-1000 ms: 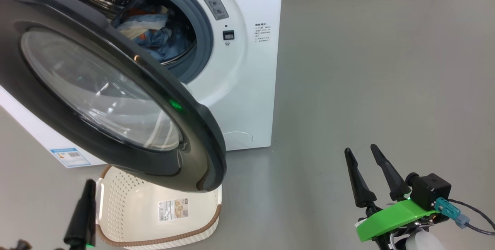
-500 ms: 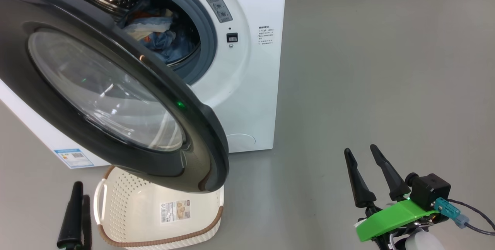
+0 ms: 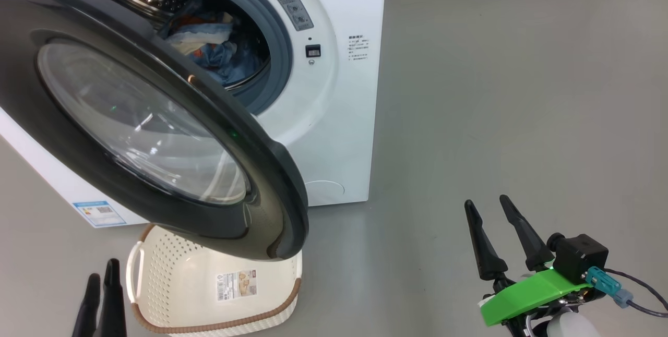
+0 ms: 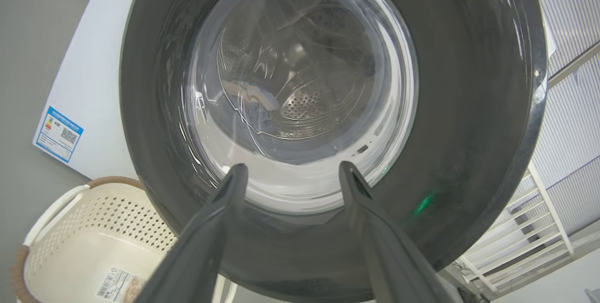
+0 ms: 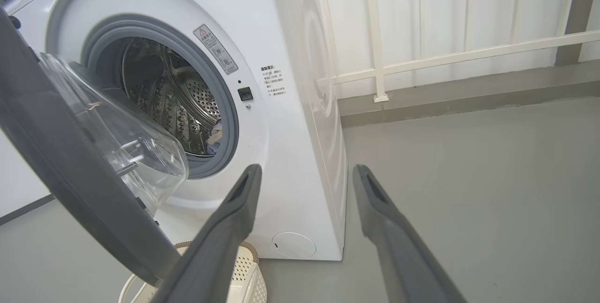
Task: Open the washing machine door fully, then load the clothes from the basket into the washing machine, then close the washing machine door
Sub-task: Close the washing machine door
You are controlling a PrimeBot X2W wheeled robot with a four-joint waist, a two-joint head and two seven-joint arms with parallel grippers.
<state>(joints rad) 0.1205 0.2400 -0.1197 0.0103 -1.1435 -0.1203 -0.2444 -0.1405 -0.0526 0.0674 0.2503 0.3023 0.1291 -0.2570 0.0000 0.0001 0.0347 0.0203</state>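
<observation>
**A:** Which arm gets the door?

**B:** The left gripper (image 4: 290, 169). The washing machine door (image 4: 468, 106) stands straight ahead of its fingertips, outer glass face toward it, near but apparently not touching. Its fingers are parted with nothing between them. The right gripper (image 3: 490, 206) is also spread and empty, well apart from the door, out past the door's free edge.

**A:** Is the loading done?

**B:** I'd judge so. The clothes (image 3: 209, 39) lie in the drum beyond the door, and the basket (image 3: 167, 264), just beside the left gripper and under the door, holds nothing but its floor sticker (image 3: 237, 285).

**A:** So it's a push?

**B:** Likely. The door is round, so there's no long axis to line up. The hinge looks to be on the gripper's left, so pressing toward the right rim should swing the door onto the washing machine (image 3: 339, 118).

**A:** Any writing you can read?

**B:** No brand. There's a warning-triangle sticker (image 3: 289, 5) by the gasket, a blue label (image 3: 99, 213) with a QR code and some printed lines (image 3: 359, 46) — all too small to read.
</observation>
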